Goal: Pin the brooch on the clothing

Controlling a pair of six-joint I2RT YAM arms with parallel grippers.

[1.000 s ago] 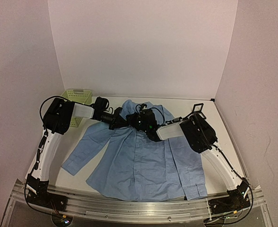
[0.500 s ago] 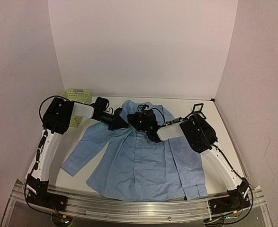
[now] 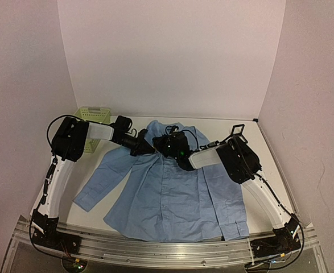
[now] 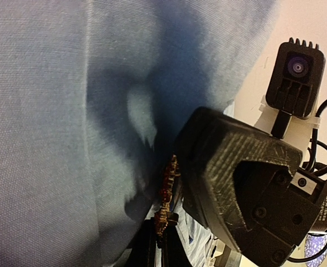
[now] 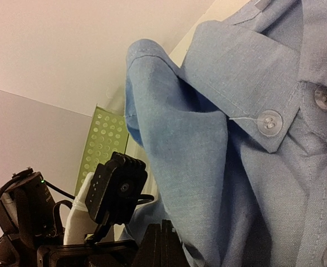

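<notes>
1. The light blue shirt (image 3: 167, 199) lies spread front-up on the tabletop (image 3: 212, 126), with its hem nearest the arm bases. The work is at the chest, just below the collar (image 3: 168, 126).
2. The left gripper (image 4: 159, 231) has its jaws pressed together on the lower end of the brooch (image 4: 166, 189), which stands against the cloth in a shadowed crease.
3. The right gripper (image 5: 161, 228) also has its jaws pressed together, low beside a raised fold of the shirt. Whether cloth is caught between them cannot be told. Its black housing sits just beside the brooch.
4. The step in hand looks like driving the pin through.
   - Hold the fold taut and lifted off the layer beneath.
   - Enter at a shallow angle and come back out through that one layer.
   - Grip the brooch by its body so it cannot swivel.
5. Farther off are the collar-tip button (image 5: 269, 123) and the pale green perforated basket (image 3: 93, 115).
6. No brand or label can be read. The small print on the right gripper's housing is too fine to make out.
</notes>
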